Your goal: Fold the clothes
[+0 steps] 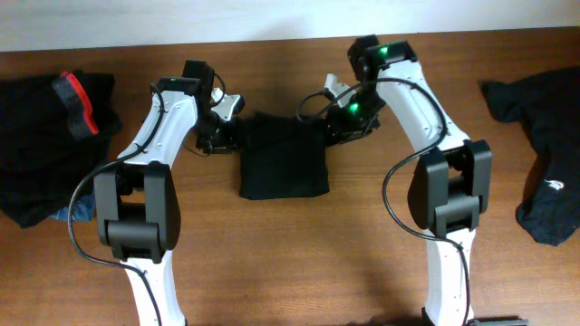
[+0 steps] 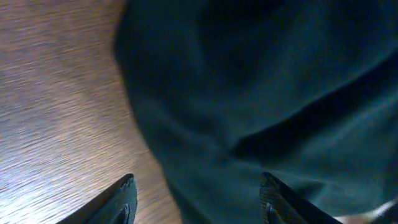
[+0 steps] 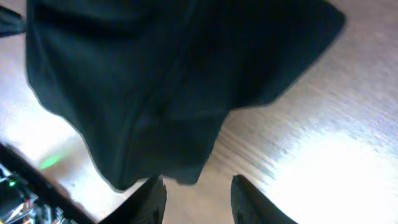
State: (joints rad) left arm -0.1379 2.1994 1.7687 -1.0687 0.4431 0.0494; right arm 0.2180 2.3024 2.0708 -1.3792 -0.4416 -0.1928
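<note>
A black garment (image 1: 283,156), folded into a small rectangle, lies on the wooden table at the middle back. My left gripper (image 1: 223,134) is at its upper left corner. In the left wrist view the jaws (image 2: 198,200) are open, with the dark cloth (image 2: 261,93) spread under and between them. My right gripper (image 1: 333,123) is at the upper right corner. Its jaws (image 3: 198,198) are open over bare wood, just off the cloth's edge (image 3: 155,93). A black garment with a red-orange band (image 1: 54,136) lies far left. Another black garment with a small white logo (image 1: 544,154) lies far right.
The table's far edge meets a pale wall (image 1: 272,18) just behind both grippers. A bit of blue cloth (image 1: 80,210) peeks out under the left pile. The arm bases stand at the table's near edge.
</note>
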